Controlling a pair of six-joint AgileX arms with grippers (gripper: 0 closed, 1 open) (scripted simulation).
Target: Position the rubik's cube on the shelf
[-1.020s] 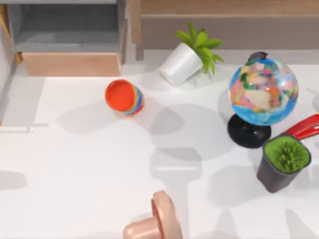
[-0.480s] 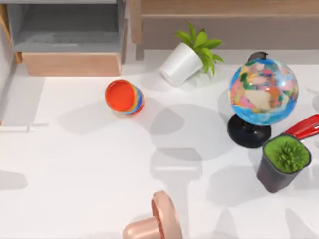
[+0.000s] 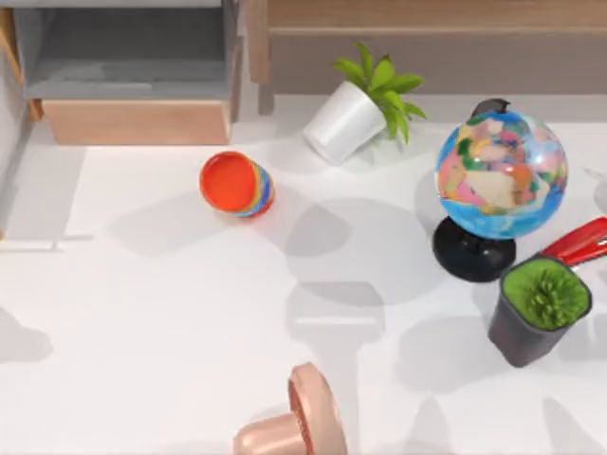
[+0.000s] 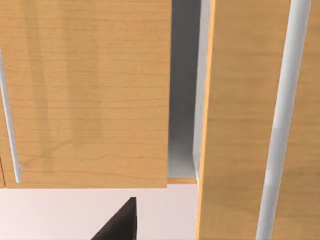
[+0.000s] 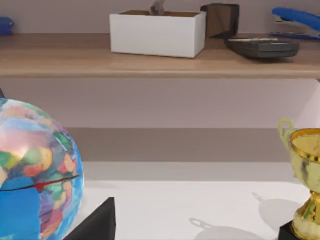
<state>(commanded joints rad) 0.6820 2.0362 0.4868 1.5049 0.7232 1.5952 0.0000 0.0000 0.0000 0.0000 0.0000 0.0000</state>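
Along the counter's far edge, towards the right corner, ran the shelf, one light-brown board over a duller grey-brown panel. One grey cubby with a pale wood front filled the far left corner. On the counter stood seven loose things. One orange-red stack of cups stood upright left of centre. One white pot was tipped over near the far edge, a green plant in it. One globe stood on a black foot towards the right edge. One red stapler lay at that edge. One dark pot beside it held a green tuft. One pink, mushroom-like piece lay at the near edge. The right wrist view added one gold trophy on the counter. On the board in that view sat one white box with something grey in it, one dark open holder, one calculator and one blue stapler. A dark edge of the right pincer showed beside the globe. A dark edge of the left pincer faced wooden panels. How far either stood open could not be told.
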